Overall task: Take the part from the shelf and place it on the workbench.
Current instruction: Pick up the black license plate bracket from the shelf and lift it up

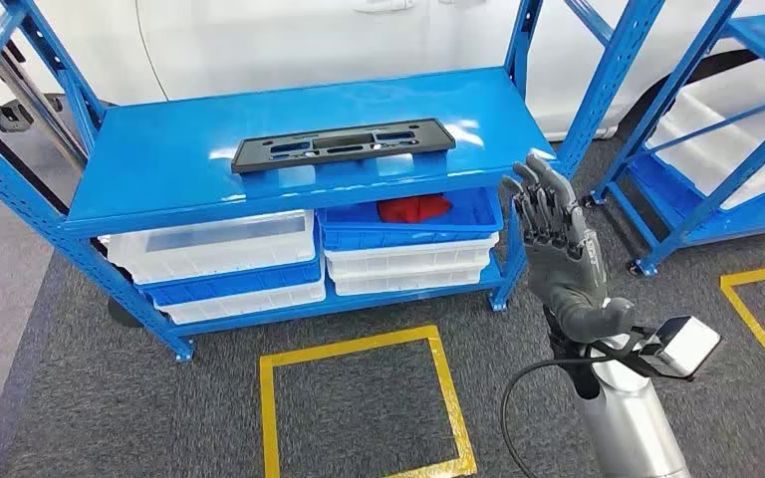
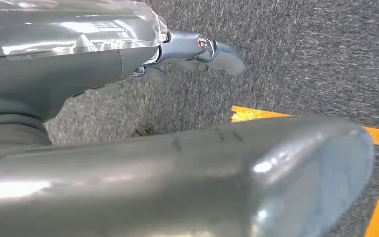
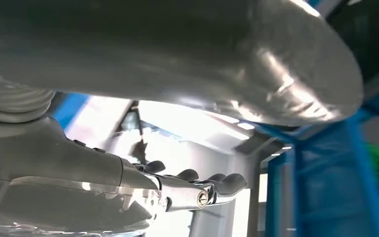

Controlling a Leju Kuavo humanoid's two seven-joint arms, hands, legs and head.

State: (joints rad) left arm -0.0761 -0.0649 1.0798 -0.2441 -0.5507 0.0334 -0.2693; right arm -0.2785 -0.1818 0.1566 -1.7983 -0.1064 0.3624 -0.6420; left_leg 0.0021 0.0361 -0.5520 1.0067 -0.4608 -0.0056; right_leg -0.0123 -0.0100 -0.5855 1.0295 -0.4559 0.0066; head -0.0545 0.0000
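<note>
A long flat black part (image 1: 344,145) with several cut-outs lies across the top of the blue shelf (image 1: 159,169) in the head view. My right hand (image 1: 556,239) is raised at the shelf's right front corner, to the right of the part and apart from it, fingers stretched upward and holding nothing. In the right wrist view the same hand (image 3: 197,190) has its fingers extended with nothing between them. My left hand (image 2: 197,52) hangs over grey carpet in the left wrist view, fingers loosely extended and empty.
White and blue bins (image 1: 229,254) sit on the shelf's lower level, one holding a red item (image 1: 413,207). A second blue rack (image 1: 717,149) stands to the right. Yellow tape squares (image 1: 359,398) mark the grey carpet. A white car body (image 1: 289,40) is behind the shelf.
</note>
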